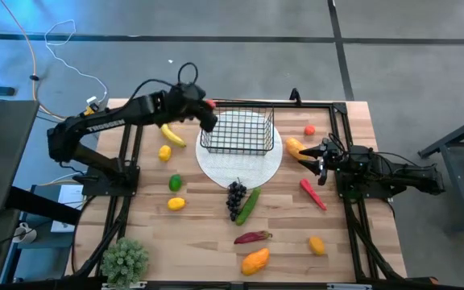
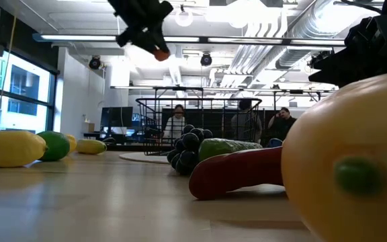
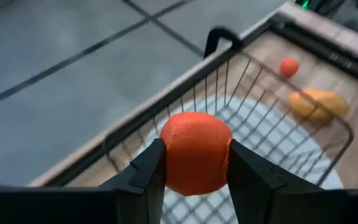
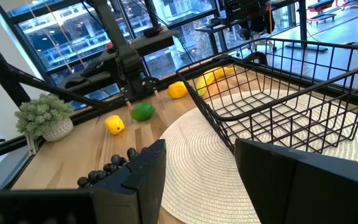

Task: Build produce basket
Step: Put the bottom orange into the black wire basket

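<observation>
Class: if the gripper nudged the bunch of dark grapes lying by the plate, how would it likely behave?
The grapes look lumpy, so they would probably slide or wobble instead of rolling freely. Resting against the cucumber, they may push it along. As a clustered toy, it is probably light.

Looked like a robotics lab or open-plan workshop. Exposed ducts (image 2: 274,30) and strip lights (image 2: 180,38) overhead, bare grey concrete floor (image 1: 216,20) with seams. Wooden table (image 1: 208,234) framed in black rails (image 1: 127,201), loose cables (image 1: 47,48) trailing across the floor. Desks with monitors (image 2: 116,121) at the far end, people (image 2: 284,121) seated there. Tall glazed windows (image 4: 61,31) along one side, toy produce laid out as test props.
</observation>
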